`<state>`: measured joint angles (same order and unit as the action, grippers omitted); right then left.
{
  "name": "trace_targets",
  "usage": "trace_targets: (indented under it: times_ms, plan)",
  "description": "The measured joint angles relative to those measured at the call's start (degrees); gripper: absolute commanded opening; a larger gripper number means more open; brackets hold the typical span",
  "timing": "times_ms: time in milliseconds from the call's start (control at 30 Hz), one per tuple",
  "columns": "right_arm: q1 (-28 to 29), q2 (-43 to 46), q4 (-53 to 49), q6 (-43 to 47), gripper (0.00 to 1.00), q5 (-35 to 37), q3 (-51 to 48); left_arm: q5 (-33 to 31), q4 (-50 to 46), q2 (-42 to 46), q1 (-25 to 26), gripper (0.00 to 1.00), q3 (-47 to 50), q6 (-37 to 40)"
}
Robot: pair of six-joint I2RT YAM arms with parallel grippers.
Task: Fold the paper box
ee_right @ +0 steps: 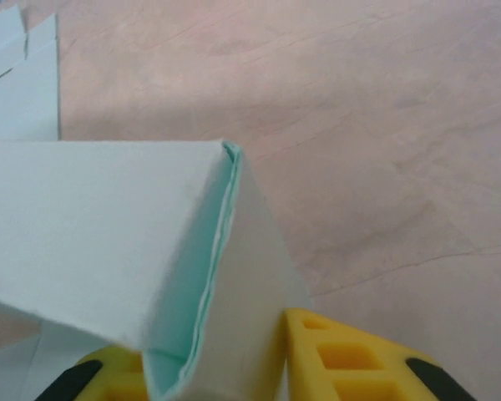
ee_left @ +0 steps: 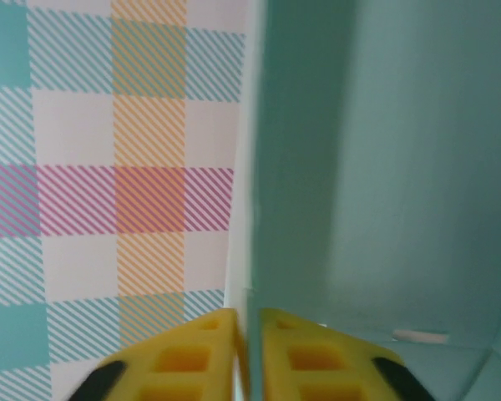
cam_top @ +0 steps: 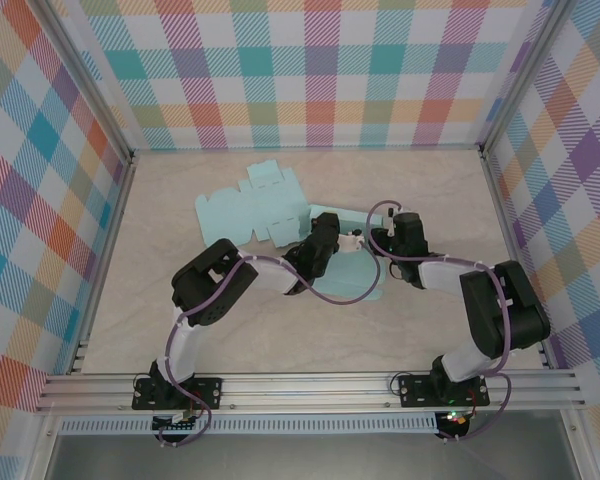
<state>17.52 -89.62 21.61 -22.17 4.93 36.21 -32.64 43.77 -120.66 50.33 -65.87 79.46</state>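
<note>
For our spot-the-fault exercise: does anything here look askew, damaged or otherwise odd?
Nothing is spilled or torn. Two small oddities: the flat blank lies skewed to the edges of the table at the back, and on the paper box the two layers along the folded corner gape slightly instead of lying flush.

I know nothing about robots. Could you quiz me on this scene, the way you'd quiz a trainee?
1. True or false: the paper box is bright red.
2. What sits between the jaws of the left gripper? A) a thin edge of the paper B) a cable C) nothing
3. Fill in: in the right wrist view, the right gripper straddles a ____ flap of the paper.

Key: 1 false, it is light teal; 2 A; 3 folded.
</note>
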Motion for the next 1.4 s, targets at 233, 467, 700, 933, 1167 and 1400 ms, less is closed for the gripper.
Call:
trace_targets:
  times_ms: [233, 467, 700, 933, 1167, 1400]
  plan:
    - [1.0, 0.0, -0.5, 1.9, 0.13, 3.4, 0.0, -0.6, -2.6, 3.8, 2.1, 0.70, 3.1, -9.7]
    - [1.6, 3.0, -4.7, 3.6, 0.05, 5.0, 0.1, -2.5, -5.7, 18.6, 3.6, 1.00, 10.9, -24.3]
    - [1.6, 9.5, -9.3, 5.4, 0.00, 6.9, 0.3, -5.9, -9.3, 34.9, 4.7, 1.00, 17.4, -42.4]
    - [1.6, 14.6, -14.5, 7.1, 0.00, 9.6, 0.9, -6.7, -22.6, 47.6, 0.2, 1.00, 17.9, -73.7]
    - [1.6, 21.0, -18.8, 9.9, 0.00, 9.7, 1.1, 9.4, -37.4, 44.7, -14.7, 1.00, 12.9, -100.9]
    - [1.6, 21.6, -19.5, 11.8, 0.00, 8.7, 1.2, 23.6, -40.7, 38.1, -13.9, 1.00, 7.3, -109.4]
